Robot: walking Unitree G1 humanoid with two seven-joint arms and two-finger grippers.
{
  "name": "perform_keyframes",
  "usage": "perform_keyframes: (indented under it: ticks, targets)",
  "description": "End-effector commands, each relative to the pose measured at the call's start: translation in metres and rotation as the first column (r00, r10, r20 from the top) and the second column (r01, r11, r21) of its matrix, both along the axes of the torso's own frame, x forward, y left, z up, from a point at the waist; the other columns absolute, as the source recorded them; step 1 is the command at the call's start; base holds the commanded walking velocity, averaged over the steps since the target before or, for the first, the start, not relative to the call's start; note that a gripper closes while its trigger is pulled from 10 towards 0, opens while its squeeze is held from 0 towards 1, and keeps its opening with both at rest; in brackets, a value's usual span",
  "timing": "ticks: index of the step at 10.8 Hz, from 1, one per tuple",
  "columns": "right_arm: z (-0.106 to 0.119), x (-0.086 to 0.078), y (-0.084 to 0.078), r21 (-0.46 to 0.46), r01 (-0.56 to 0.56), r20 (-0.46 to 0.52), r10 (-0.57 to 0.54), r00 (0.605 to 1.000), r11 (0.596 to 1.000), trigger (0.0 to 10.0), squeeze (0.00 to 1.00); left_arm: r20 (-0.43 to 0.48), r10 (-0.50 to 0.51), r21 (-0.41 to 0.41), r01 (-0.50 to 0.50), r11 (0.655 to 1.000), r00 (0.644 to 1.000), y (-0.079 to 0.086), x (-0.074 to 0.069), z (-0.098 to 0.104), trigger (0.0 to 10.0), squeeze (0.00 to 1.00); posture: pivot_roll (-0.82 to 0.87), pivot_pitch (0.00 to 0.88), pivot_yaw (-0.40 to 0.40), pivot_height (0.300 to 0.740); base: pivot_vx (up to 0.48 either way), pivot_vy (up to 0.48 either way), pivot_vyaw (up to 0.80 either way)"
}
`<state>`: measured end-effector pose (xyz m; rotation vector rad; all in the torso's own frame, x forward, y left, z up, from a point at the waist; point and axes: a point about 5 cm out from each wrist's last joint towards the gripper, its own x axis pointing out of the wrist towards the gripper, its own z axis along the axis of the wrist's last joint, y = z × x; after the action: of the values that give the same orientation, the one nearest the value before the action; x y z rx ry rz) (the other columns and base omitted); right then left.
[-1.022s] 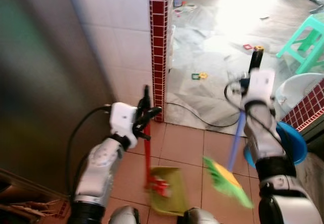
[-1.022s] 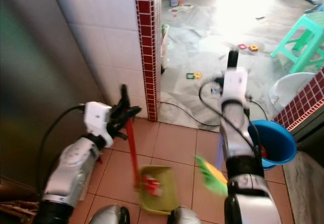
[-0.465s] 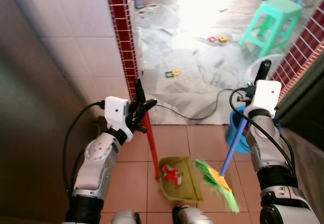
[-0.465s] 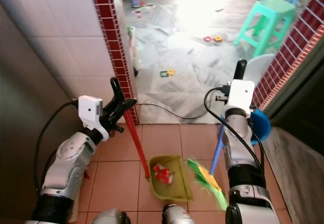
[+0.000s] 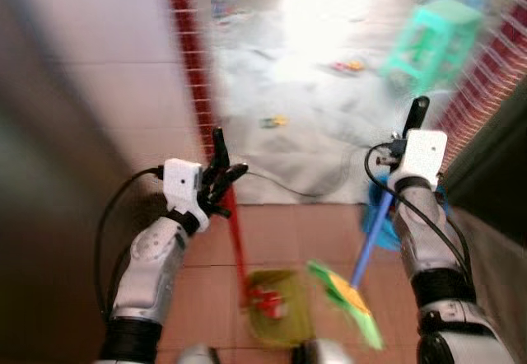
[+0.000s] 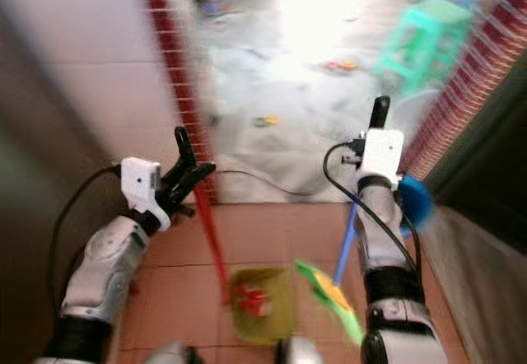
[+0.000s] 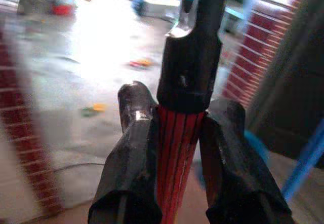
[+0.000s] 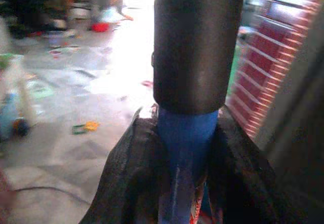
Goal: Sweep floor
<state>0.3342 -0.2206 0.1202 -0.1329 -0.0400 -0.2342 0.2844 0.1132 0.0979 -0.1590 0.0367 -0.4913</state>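
The robot stands on the terracotta floor tiles (image 5: 280,228) at a doorway, carrying both tools; the head views are blurred, so it is probably walking or turning. The sweeping itself looks paused between patches.

The left claw (image 7: 174,133) is closed on the red dustpan handle (image 5: 235,232), just under its black end cap. The yellow-green dustpan (image 5: 276,315) hangs low near the robot's feet and holds a small red-and-white scrap (image 5: 268,302), possibly a wrapper.

The right claw (image 8: 185,148) is clamped on the blue broom handle (image 5: 375,236) below its black top. The green and yellow broom head (image 5: 346,298) sits just beside the dustpan, toward the right.

Small coloured bits (image 5: 276,121) lie on the grey floor beyond the red tiled pillar (image 5: 193,76), with a green stool (image 5: 428,39) farther off. A blue basin (image 6: 416,199) sits behind the right arm; its contents cannot be made out.

Next, I judge, the robot must turn further right toward the blue basin, likely to empty the scrap from the pan there.
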Motion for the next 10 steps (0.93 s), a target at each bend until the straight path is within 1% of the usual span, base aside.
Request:
perform_keyframes:
  ticks: [1, 3, 4, 6, 7, 8, 9, 10]
  targets:
    - [0.008, 0.002, -0.001, -0.022, 0.000, 0.027, 0.001, 1.000, 1.000, 10.0, 0.00, 0.061, -0.010, -0.027, 0.012, 1.000, 0.998, -0.003, 0.004, 0.013, 10.0, 0.00, -0.09, 0.000, 0.033, 0.740, 0.000, -0.274, -0.80]
    - [0.009, 0.003, -0.001, -0.020, -0.004, 0.029, 0.004, 1.000, 1.000, 10.0, 0.00, 0.060, -0.019, -0.022, 0.020, 1.000, 0.998, -0.004, 0.003, 0.012, 10.0, 0.00, -0.09, 0.000, 0.035, 0.740, 0.000, -0.270, -0.55]
    - [0.009, 0.003, -0.001, -0.020, -0.004, 0.030, 0.004, 1.000, 1.000, 10.0, 0.00, 0.059, -0.018, -0.021, 0.019, 1.000, 0.998, -0.004, 0.004, 0.011, 10.0, 0.00, -0.09, 0.000, 0.036, 0.740, 0.000, -0.266, 0.00]
    - [0.009, 0.003, -0.002, -0.018, -0.003, 0.030, 0.004, 1.000, 1.000, 10.0, 0.00, 0.060, -0.013, -0.020, 0.014, 1.000, 0.998, -0.003, 0.005, 0.011, 10.0, 0.00, -0.10, 0.000, 0.039, 0.740, 0.000, 0.000, 0.00]
    - [0.009, 0.003, -0.002, -0.018, -0.002, 0.031, 0.003, 1.000, 1.000, 10.0, 0.00, 0.067, 0.014, -0.024, -0.013, 1.000, 0.998, 0.000, 0.006, 0.013, 10.0, 0.00, -0.10, 0.000, 0.039, 0.740, 0.000, 0.000, 0.00]
    - [0.009, 0.003, -0.002, -0.018, -0.002, 0.032, 0.003, 0.999, 1.000, 10.0, 0.00, 0.072, 0.051, -0.008, -0.051, 0.999, 0.996, 0.003, 0.009, 0.013, 10.0, 0.00, -0.10, 0.000, 0.039, 0.740, 0.000, 0.000, 0.00]
    - [0.012, 0.003, -0.001, -0.018, -0.006, 0.049, 0.007, 0.999, 1.000, 10.0, 0.00, 0.106, 0.123, 0.003, -0.123, 0.992, 0.987, 0.013, 0.012, 0.017, 10.0, 0.00, -0.09, 0.000, 0.039, 0.740, 0.000, 0.000, 0.00]
    - [0.013, 0.003, -0.001, -0.019, -0.009, 0.054, 0.010, 0.998, 1.000, 10.0, 0.00, 0.112, 0.136, 0.007, -0.137, 0.990, 0.984, 0.015, 0.013, 0.017, 10.0, 0.00, -0.09, 0.000, 0.039, 0.740, 0.000, 0.000, 0.00]
